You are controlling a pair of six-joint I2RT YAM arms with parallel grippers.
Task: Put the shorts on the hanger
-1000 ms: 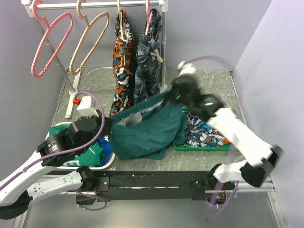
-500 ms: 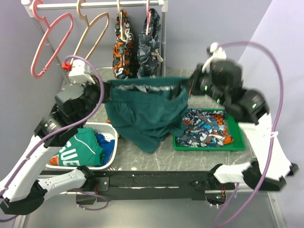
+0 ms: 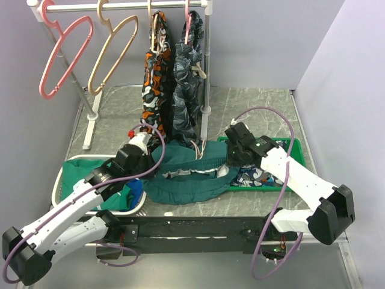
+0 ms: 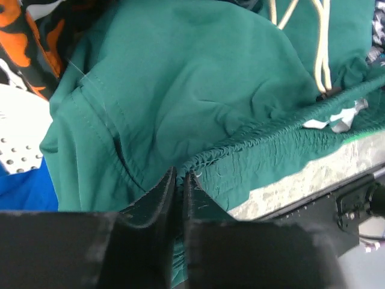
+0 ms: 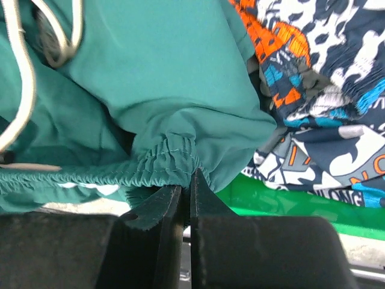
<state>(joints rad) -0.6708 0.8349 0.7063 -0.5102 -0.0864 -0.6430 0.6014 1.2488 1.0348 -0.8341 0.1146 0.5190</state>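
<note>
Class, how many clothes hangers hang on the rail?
4: an empty pink hanger at left, an empty tan-beige hanger beside it, a beige hanger holding orange camouflage shorts, a pink hanger holding grey camouflage shorts. None seems hidden.

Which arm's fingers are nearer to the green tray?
Right. The right fingers pinch the shorts at the left edge of the green tray. The left fingers pinch them at the opposite end, beside the white basket.
</note>
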